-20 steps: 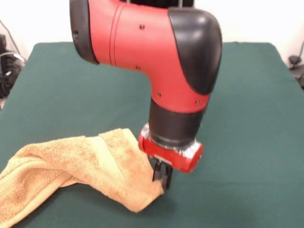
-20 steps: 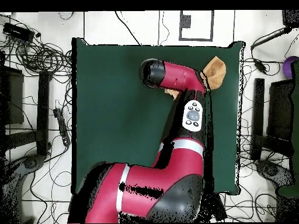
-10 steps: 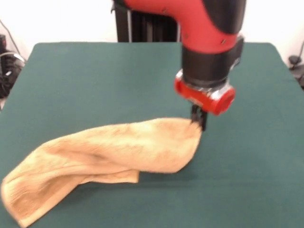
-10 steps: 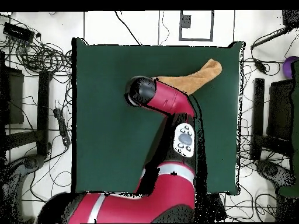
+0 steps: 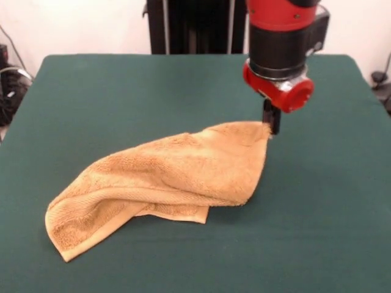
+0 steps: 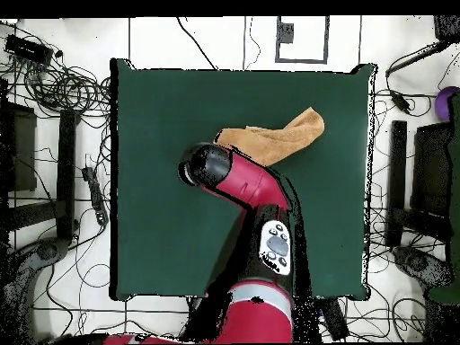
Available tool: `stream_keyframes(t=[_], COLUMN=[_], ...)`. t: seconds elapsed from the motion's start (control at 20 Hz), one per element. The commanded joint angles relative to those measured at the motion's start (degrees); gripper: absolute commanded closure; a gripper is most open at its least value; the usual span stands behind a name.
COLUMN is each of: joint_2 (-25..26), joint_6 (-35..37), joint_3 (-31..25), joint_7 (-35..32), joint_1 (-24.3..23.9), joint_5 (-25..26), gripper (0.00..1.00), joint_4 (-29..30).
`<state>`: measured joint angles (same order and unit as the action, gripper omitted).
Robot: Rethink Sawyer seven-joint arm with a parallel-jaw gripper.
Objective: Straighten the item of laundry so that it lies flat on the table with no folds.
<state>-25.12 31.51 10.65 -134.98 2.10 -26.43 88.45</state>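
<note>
A red and black robot arm [image 5: 282,36]. In the front view its last segment is a glossy red cylinder above a broad black collar, with a thin silvery ring beneath. Below that sits a bright red disc-shaped flange [image 5: 280,86] with rounded edges. Short black fingers [image 5: 271,119] project from under the flange as a narrow dark block. In the overhead view the arm [image 6: 241,184] is a thick crimson tube ending in a rounded black cap [image 6: 199,164]. Farther along it carries an oval light grey control panel [image 6: 274,246] with several small dark buttons. A pale band rings the wide red and black base segment.
</note>
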Motion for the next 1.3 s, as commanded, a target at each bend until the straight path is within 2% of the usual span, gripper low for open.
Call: stream_keyframes(t=[0.05, 0.2, 0.45, 0.75, 0.95, 1.3], joint_2=[4.21, 3.48, -2.92, -6.66, -8.27, -12.2], joint_6=[-13.05, -17.0, -16.97, -22.17, -25.41, -28.07], joint_3=[-7.49, -8.6, -14.33, -17.62, -21.87, -24.58], joint_7=[-13.5, -14.39, -12.16, -14.9, -16.39, -20.47], joint_1=[-0.56, -0.96, -5.34, -7.02, -9.53, -8.86], joint_5=[-3.57, -3.87, -5.29, -5.81, -6.21, -8.14], gripper=[1.0, 1.0, 1.0, 1.0, 1.0, 1.0], joint_4=[13.05, 15.29, 23.97, 31.0, 35.05, 40.63])
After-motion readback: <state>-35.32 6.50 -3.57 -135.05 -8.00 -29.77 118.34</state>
